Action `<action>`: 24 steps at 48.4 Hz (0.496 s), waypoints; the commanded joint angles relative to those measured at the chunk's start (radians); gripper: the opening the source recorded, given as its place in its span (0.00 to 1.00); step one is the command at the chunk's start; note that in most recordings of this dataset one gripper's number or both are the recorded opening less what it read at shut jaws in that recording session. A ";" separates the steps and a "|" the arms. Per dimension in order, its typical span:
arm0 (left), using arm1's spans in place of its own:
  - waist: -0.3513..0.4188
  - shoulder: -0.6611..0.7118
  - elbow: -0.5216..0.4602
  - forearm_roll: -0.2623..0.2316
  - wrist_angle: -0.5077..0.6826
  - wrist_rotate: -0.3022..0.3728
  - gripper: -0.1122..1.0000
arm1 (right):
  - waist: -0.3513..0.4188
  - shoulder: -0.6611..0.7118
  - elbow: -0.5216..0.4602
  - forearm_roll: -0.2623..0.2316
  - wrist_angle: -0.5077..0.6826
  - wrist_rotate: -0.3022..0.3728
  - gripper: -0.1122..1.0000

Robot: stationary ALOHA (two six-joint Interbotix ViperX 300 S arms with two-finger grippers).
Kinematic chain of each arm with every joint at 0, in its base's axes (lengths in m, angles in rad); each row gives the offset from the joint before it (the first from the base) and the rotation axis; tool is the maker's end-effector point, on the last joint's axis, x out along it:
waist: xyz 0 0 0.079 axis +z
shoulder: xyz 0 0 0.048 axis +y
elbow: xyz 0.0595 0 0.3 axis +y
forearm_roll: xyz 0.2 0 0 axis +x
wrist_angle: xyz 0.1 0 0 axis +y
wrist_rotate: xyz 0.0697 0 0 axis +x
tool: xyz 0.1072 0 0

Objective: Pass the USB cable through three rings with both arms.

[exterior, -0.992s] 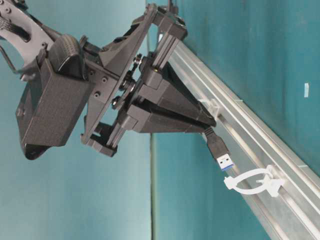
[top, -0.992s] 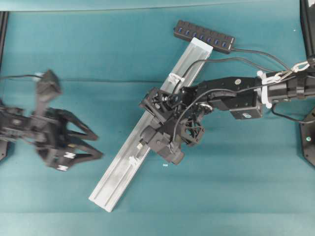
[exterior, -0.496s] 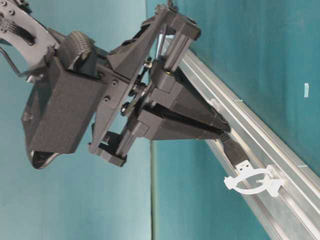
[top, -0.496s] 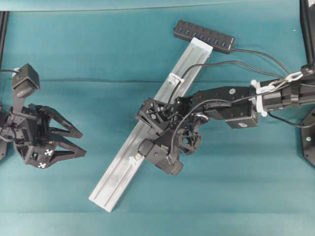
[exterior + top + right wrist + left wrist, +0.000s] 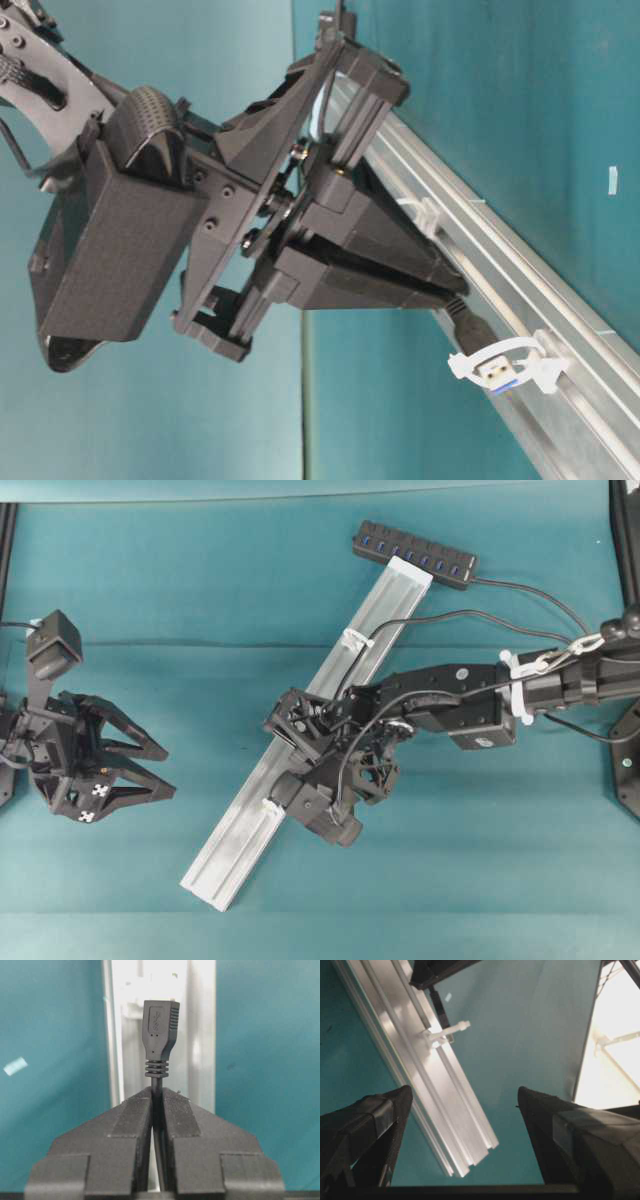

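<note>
The silver rail [image 5: 300,735] runs diagonally across the table, with the black hub [image 5: 415,555] at its far end. One ring [image 5: 355,638] shows near the top and another ring [image 5: 270,805] near the bottom; the arm covers the stretch between them. My right gripper [image 5: 285,793] is shut on the USB cable [image 5: 160,1025] just behind its plug. In the table-level view the plug [image 5: 492,367] sits inside the near ring [image 5: 535,372]. My left gripper [image 5: 168,772] is open and empty at the table's left, pointed at the rail's near end [image 5: 470,1155].
The cable's slack [image 5: 460,610] loops from the hub to the right, above the right arm. A small white scrap [image 5: 612,180] lies on the teal mat. Black frame posts stand at the left and right edges.
My right gripper has slid down along the rail and carried the plug into the near ring. The left arm turned and settled, then stayed still for the last half second.
</note>
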 commanded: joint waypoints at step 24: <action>-0.002 -0.003 -0.020 0.003 -0.011 -0.003 0.93 | 0.046 0.037 -0.060 0.072 -0.026 -0.006 0.16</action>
